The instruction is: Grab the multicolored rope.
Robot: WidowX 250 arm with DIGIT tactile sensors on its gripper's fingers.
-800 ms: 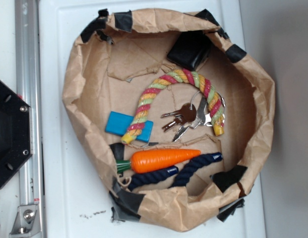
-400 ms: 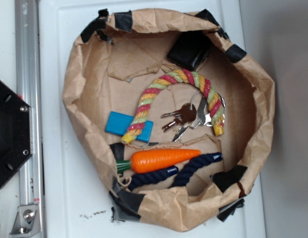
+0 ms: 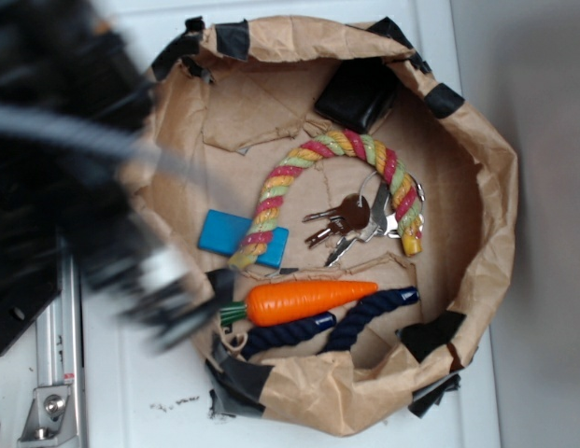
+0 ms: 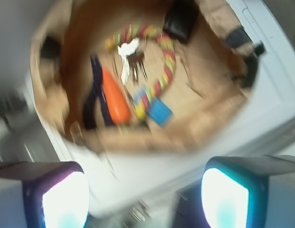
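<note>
End effector (image 4: 145, 199) apparently open, multicolored rope (image 3: 313, 177) untouched

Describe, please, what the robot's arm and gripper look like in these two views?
In the exterior view the arm is a motion-blurred black mass at the left, with a pale grey cable streak across it. In the wrist view the gripper shows two dark, rounded blocks at the bottom edge, their inner faces glaring white with a cyan tinge; the jaws stand well apart.

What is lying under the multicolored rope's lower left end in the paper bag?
A blue block lies under the lower left end of the multicolored rope; the strip of block beneath the rope is hidden. The keys sit inside the arch, their ring end against the rope's right leg.
</note>
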